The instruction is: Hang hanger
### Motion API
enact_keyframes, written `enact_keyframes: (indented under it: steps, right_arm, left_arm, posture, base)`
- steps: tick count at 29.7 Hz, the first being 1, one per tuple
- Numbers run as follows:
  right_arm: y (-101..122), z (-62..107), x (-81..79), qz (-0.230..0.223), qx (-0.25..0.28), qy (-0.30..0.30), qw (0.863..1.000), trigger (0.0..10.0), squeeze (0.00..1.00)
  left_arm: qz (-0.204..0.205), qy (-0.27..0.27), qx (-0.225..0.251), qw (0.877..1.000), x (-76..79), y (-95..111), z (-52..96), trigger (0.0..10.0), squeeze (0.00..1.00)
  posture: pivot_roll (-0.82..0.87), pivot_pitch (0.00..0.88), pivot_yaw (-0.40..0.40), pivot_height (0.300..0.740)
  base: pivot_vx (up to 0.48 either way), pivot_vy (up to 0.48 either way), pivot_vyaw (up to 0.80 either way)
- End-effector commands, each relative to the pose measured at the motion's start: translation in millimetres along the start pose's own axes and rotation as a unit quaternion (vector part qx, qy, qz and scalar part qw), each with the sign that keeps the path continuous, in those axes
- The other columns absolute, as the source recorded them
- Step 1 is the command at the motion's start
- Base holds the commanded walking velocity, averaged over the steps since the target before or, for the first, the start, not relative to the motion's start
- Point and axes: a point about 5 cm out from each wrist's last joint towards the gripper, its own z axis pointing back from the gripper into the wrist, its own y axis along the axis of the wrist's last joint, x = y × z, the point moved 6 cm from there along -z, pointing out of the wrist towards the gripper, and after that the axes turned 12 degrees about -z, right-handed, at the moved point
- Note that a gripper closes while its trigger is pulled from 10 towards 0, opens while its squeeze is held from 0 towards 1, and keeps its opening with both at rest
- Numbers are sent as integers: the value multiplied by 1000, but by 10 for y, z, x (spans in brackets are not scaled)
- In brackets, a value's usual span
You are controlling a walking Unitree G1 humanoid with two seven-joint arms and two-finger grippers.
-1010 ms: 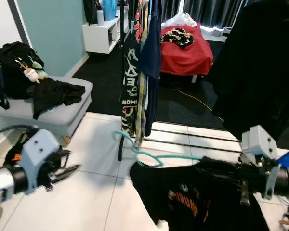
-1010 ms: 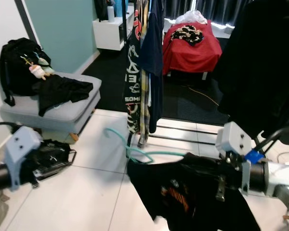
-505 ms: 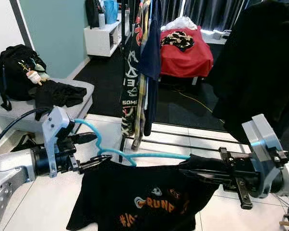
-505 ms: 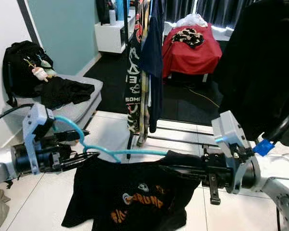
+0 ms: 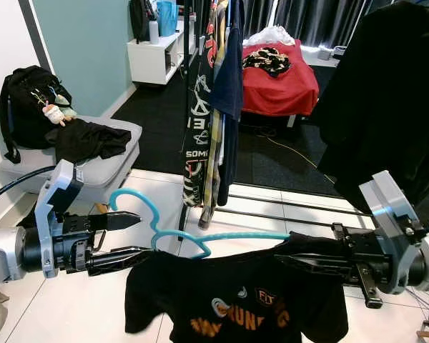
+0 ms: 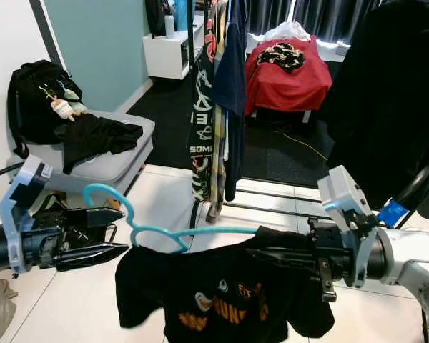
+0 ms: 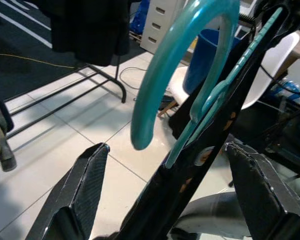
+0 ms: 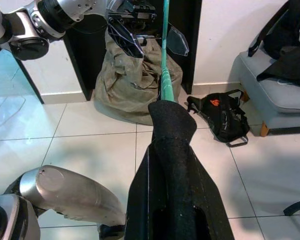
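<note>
The teal hanger (image 5: 200,239) is held in the air above the white tiled floor (image 5: 71,314), in front of the robot, between its two grippers. Its long axis lies nearly horizontal and goes across the view, from the robot's left to its right. The hook is at the left end and curls upward, with its open tip toward the left gripper. A black T-shirt (image 5: 250,304) with an orange print hangs from the hanger and drapes down below it.

The right gripper (image 5: 300,257) reaches in from the right; its fingers are pressed together on the right shoulder of the T-shirt and the hanger arm under the cloth. The left gripper (image 5: 125,234) comes from the left with its fingers spread wide, one above and one below, and the hook stands between them. In the left wrist view the hook (image 7: 180,65) is seen in the gap, not touching either finger.

Behind the hanger stands a clothes rack (image 5: 214,107) with several garments, near but apart. A grey bench (image 5: 93,175) with a black backpack (image 5: 25,100) is at the left.
</note>
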Motion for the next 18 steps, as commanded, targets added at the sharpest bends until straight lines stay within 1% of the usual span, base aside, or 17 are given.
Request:
enact_keyframes:
  steps: [1, 4, 7, 9, 11, 13, 18]
  right_arm:
    - [15, -28, -14, 13, -2, 9, 1000, 10000, 0]
    - [46, -52, -6, 17, 4, 14, 1000, 10000, 0]
    - [61, -63, -3, 18, 7, 16, 1000, 10000, 0]
    - [61, -63, -3, 18, 7, 16, 1000, 10000, 0]
    - [103, -109, -54, 16, 18, 36, 999, 10000, 0]
    - [113, -120, -68, 15, 21, 41, 999, 10000, 0]
    - [125, -121, -79, 11, 24, 47, 999, 10000, 0]
  left_arm:
    - [4, -10, 20, 1000, 51, 112, -26, 10000, 0]
    - [12, -12, 42, 999, 81, 210, -85, 10000, 0]
    - [12, -13, 48, 999, 88, 232, -110, 10000, 0]
    - [12, -13, 48, 999, 88, 232, -110, 10000, 0]
    - [7, -5, 52, 999, 64, 220, -149, 10000, 0]
    - [6, -3, 53, 999, 58, 212, -159, 10000, 0]
    - [15, -16, 57, 998, 117, 238, -176, 10000, 0]
  posture:
    - [-66, 171, -23, 740]
    - [-62, 170, -24, 740]
    - [-62, 170, -24, 740]
    - [-62, 170, -24, 740]
    - [-61, 169, -25, 740]
    - [-61, 169, -25, 740]
    - [-58, 171, -23, 740]
  base:
    - [0, 0, 0]
    - [0, 0, 0]
    - [0, 0, 0]
    - [0, 0, 0]
    - [0, 0, 0]
    - [0, 0, 0]
    - [0, 0, 0]
